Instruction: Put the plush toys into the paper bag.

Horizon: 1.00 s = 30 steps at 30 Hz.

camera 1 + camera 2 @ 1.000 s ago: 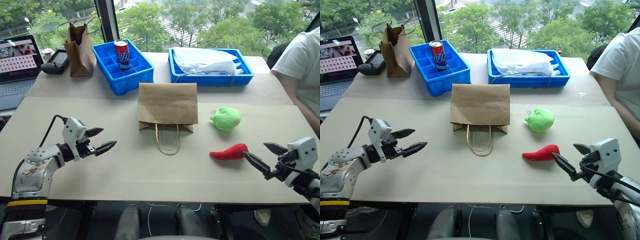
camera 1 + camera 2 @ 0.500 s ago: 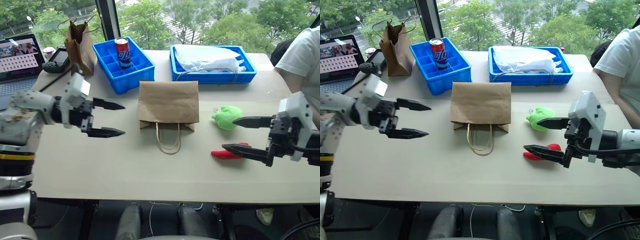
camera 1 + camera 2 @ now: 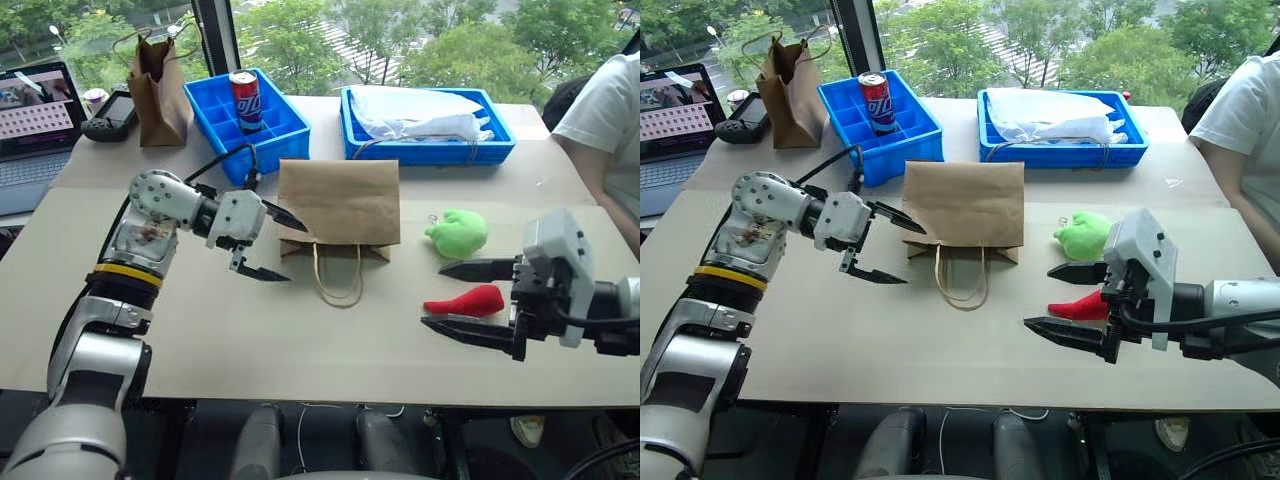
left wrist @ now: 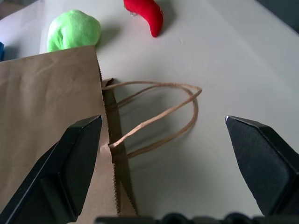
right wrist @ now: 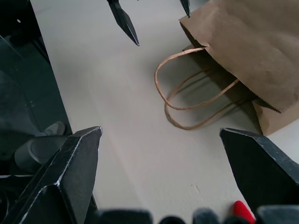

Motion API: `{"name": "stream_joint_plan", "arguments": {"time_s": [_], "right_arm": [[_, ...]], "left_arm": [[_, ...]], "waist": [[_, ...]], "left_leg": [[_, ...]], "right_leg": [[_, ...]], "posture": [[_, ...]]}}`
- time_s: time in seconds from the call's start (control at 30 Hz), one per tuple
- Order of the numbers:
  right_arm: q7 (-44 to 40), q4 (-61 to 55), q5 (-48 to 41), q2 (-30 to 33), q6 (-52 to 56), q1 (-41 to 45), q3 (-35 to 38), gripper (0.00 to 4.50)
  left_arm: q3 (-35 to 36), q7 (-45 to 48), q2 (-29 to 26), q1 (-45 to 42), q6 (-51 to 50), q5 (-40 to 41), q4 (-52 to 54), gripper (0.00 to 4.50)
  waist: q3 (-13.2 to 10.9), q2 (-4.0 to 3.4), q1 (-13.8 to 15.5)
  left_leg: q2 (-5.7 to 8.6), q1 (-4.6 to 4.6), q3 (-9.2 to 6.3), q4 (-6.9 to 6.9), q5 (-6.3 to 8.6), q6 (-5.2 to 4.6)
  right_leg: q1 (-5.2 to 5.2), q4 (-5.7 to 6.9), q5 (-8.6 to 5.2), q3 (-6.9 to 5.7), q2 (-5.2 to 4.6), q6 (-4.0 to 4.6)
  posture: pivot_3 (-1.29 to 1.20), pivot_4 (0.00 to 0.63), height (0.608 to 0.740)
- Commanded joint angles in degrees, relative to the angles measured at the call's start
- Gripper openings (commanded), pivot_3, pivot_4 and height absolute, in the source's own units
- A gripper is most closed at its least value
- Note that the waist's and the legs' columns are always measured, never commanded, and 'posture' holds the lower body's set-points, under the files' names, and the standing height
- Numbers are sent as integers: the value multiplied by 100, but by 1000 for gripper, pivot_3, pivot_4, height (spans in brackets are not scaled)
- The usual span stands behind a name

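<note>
both toys lie beside the right fingers.

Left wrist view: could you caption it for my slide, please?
Open left gripper over the flat paper bag's twine handles.

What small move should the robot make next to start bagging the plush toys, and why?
Probably ease the left end effector onto the mouth edge of the paper bag. The bag lies flat and closed with its handles toward the robot, the end effector is open beside that edge, and both plush toys lie loose on the table.
</note>
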State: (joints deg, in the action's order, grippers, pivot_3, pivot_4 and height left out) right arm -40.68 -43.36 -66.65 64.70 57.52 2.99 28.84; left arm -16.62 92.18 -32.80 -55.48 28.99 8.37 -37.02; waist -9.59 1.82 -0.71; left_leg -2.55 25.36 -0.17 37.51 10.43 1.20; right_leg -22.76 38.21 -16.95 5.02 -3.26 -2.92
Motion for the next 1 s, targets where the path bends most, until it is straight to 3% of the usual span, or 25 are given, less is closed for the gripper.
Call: {"name": "stream_joint_plan", "arguments": {"time_s": [0.03, 0.23, 0.33, 0.47, 0.67, 0.77, 0.9, 1.0], "right_arm": [[176, -160, -91, 31, 58, -186, 468, 4474], [427, -227, -219, 83, 101, -385, 759, 4474], [568, -238, -270, 90, 82, -387, 706, 4500], [715, -324, -469, 85, 127, -499, 715, 4500], [733, -392, -385, 113, 218, -875, 829, 4500], [715, -408, -395, 120, 269, -1015, 874, 4500], [929, -608, -462, -93, 202, -1270, 616, 4500], [1322, -780, -341, -447, 32, -1263, -32, 4500]], "left_arm": [[-31, -74, 256, -431, 1191, -340, -841, 4500], [-140, -460, 747, -773, 2051, -826, -1869, 4500], [-89, -493, 1039, -842, 1927, -826, -2218, 3786], [-60, -505, 1126, -951, 1955, -918, -2453, 2162], [103, -85, 1084, -1026, 1596, -700, -2468, 73], [-15, 27, 981, -999, 1122, -397, -2221, 73], [-176, 32, 657, -733, -846, 661, -916, 73], [-94, 32, 467, -479, -2239, 1032, 110, 73]], "waist": [[0, 0, 4], [0, 0, 0], [0, 0, -4], [-1, 1, -14], [0, 1, -13], [0, 1, -14], [-1, 2, -19], [-1, 1, -36]], "left_leg": [[1, 1, 0, 3, 1, -2], [3, 10, -3, 29, 11, -18], [4, 11, -2, 34, 11, -18], [4, 12, -4, 34, 11, -18], [5, 11, -5, 35, 11, -18], [5, 10, -6, 35, 11, -18], [3, 13, -10, 35, 11, -18], [1, 12, -14, 35, 11, -18]], "right_leg": [[1, 0, 0, 0, 0, -1], [6, 2, 6, 0, -1, -12], [9, 2, 8, 1, -2, -16], [8, 2, 9, 1, -1, -17], [11, 3, 9, 1, -1, -18], [11, 3, 9, 1, -1, -18], [10, 4, 9, -1, -1, -18], [12, 6, 8, -3, 1, -18]], "posture": [[0, 150, 698], [0, 150, 698], [0, 150, 698], [0, 150, 698], [0, 150, 698], [0, 150, 698], [0, 150, 698], [0, 150, 698]]}}
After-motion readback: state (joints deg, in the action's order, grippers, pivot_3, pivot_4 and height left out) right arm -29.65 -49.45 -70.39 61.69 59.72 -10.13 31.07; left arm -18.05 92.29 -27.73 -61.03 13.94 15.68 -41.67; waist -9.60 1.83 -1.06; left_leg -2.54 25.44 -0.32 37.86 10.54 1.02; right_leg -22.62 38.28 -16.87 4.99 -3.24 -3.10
